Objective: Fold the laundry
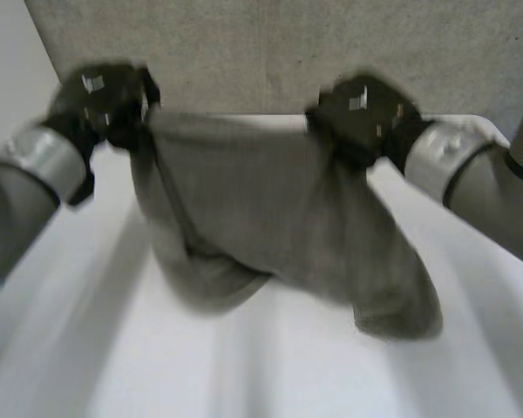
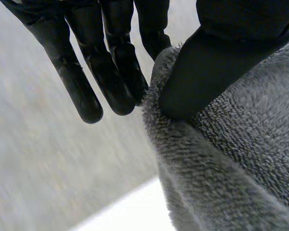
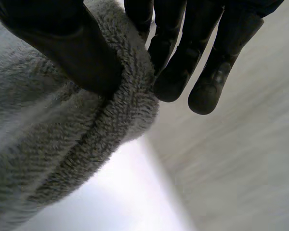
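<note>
Left hand (image 1: pixel 105 100) and right hand (image 1: pixel 362 117), head view: raised over the far side of the white table (image 1: pixel 244 374), each clamped on one upper corner of the grey towel (image 1: pixel 261 209). Top edge stretched between them, long axis running hand to hand; rest hanging below in loose folds, sagging lower on the right hand's side. Touching the table or not: cannot tell.

Left wrist view: left hand's thumb (image 2: pixel 202 72) pressed on the hem against a finger behind the cloth, other fingers (image 2: pixel 111 82) straight beside the edge.

Right wrist view: mirrored pinch, thumb (image 3: pixel 77 53) on the rolled hem, fingers (image 3: pixel 178 62) straight just beyond it.

Likely next: lower and spread flat. Neither hand nearer; both level on the top edge.
</note>
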Controlling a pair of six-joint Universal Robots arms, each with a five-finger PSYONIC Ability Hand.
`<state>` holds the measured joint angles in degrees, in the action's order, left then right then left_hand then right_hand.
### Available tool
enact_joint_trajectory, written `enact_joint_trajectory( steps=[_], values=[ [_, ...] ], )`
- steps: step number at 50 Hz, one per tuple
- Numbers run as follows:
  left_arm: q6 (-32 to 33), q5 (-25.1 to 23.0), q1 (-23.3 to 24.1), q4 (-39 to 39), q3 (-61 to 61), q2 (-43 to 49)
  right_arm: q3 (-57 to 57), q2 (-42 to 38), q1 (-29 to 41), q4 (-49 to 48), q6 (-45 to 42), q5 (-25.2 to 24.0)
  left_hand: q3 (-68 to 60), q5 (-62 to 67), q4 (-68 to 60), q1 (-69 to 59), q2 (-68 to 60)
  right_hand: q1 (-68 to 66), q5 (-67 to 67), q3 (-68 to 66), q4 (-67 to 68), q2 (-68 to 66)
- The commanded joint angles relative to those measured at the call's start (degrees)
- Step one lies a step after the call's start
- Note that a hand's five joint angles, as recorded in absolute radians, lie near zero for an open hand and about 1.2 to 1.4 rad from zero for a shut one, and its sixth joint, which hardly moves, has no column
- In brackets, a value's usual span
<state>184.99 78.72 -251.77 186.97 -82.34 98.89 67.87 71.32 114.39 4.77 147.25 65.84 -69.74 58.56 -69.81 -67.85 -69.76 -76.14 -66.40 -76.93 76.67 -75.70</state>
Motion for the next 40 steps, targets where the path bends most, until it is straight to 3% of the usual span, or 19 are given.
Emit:
enact_joint_trajectory(
  steps=[1,4,6,12,14,17,24,32,36,38,39,40],
  values=[
    [-1.8,5.2,0.1,5.4,23.2,2.9,-2.3,1.3,2.0,-33.0,1.0,7.3,-10.3,11.4,-10.2,-12.2,-10.2,-3.9,-3.6,-3.1,3.3,-4.3],
    [-2.8,7.4,0.1,6.7,23.9,2.4,-2.4,2.5,2.0,-34.4,1.7,7.6,-10.3,11.4,-10.2,-12.2,-10.2,-3.9,-3.6,-3.1,3.3,-4.3],
    [-5.7,11.6,0.0,7.7,22.8,2.3,-0.8,3.4,1.7,-32.8,1.6,7.7,-10.3,11.4,-10.2,-12.2,-10.2,-3.9,-3.6,-3.1,3.3,-4.3],
    [-8.2,13.7,-0.6,8.4,12.4,0.4,2.4,3.5,1.2,-24.4,1.5,7.4,-10.3,11.4,-10.2,-12.2,-10.2,-3.9,-3.6,-3.1,3.3,-4.3],
    [-8.2,13.3,-1.0,9.0,3.7,-0.4,4.5,2.3,1.1,-17.3,1.1,6.0,-10.3,11.4,-10.2,-12.2,-10.2,-3.9,-3.6,-3.1,3.3,-4.3],
    [-8.2,12.8,-1.4,9.6,-5.4,-0.3,6.2,1.4,1.1,-14.4,0.9,4.9,-10.3,11.4,-10.2,-12.2,-10.2,-3.9,-3.6,-3.1,3.3,-4.3],
    [-8.3,10.1,-3.5,11.9,-22.5,1.6,14.6,-5.8,1.7,-2.3,-3.5,-2.7,-10.3,11.4,-10.2,-12.2,-10.2,-3.9,-3.6,-3.1,3.3,-4.3],
    [-7.3,4.1,-4.4,10.9,-32.4,5.1,19.1,-12.3,2.2,8.7,-16.5,-2.6,-10.3,11.4,-10.2,-12.2,-10.2,-2.2,-2.0,-1.5,1.7,-2.7],
    [-5.5,2.5,-5.1,8.2,-34.6,3.6,19.1,-11.9,2.2,12.4,-18.4,-2.6,-10.3,11.4,-10.2,-12.2,-10.2,2.5,2.7,3.3,-3.0,2.0],
    [-4.2,2.4,-5.2,7.3,-34.9,2.3,19.1,-9.1,1.9,13.4,-17.4,-2.9,-10.3,11.4,-10.2,-12.2,-10.2,16.3,16.6,17.1,-16.9,15.9],
    [-2.7,2.3,-5.4,6.7,-35.1,0.5,19.1,-9.1,1.9,13.4,-17.3,-2.9,-10.3,11.4,-10.2,-12.2,-10.2,16.4,16.7,17.2,-17.0,16.0],
    [-2.7,2.3,-5.4,6.7,-35.1,0.5,19.3,-7.3,1.7,13.2,-16.1,-3.0,-10.3,11.4,-10.2,-12.2,-10.2,29.1,29.3,29.9,-29.6,28.6]
  ],
)
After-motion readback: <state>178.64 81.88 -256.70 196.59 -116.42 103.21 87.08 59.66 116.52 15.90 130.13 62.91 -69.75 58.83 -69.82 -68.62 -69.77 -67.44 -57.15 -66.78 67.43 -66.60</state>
